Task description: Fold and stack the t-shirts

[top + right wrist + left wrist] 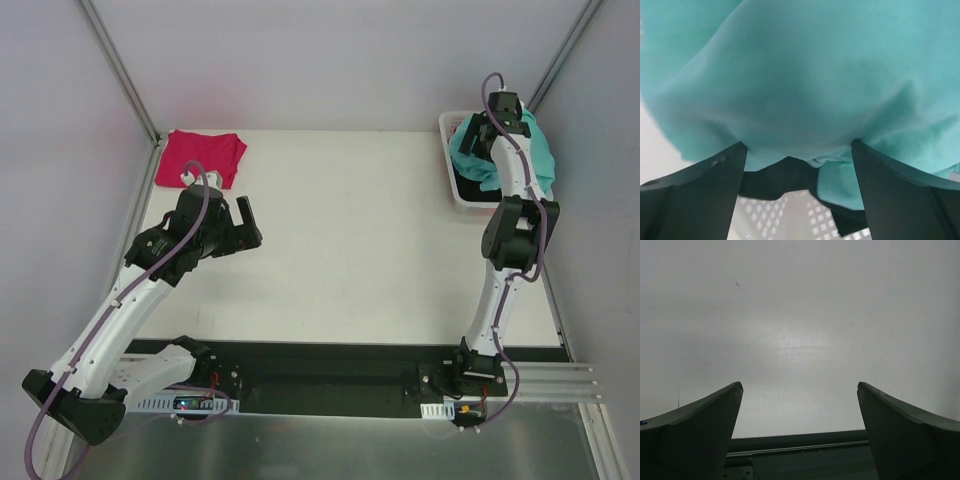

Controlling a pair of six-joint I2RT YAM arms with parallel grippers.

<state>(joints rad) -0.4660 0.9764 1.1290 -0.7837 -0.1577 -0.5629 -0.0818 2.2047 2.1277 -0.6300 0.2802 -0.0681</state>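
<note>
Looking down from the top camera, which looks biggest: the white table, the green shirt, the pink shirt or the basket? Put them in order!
1. Table, by far the largest.
2. Teal shirt and white basket: about alike. The shirt covers most of the basket, so I won't rank them.
3. Pink shirt, folded, smallest.

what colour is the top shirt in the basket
Teal; the t-shirt shows best in right wrist view.

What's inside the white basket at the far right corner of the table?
A teal t-shirt heaped on top, a black garment beneath it. Anything deeper in the basket is covered.
</note>
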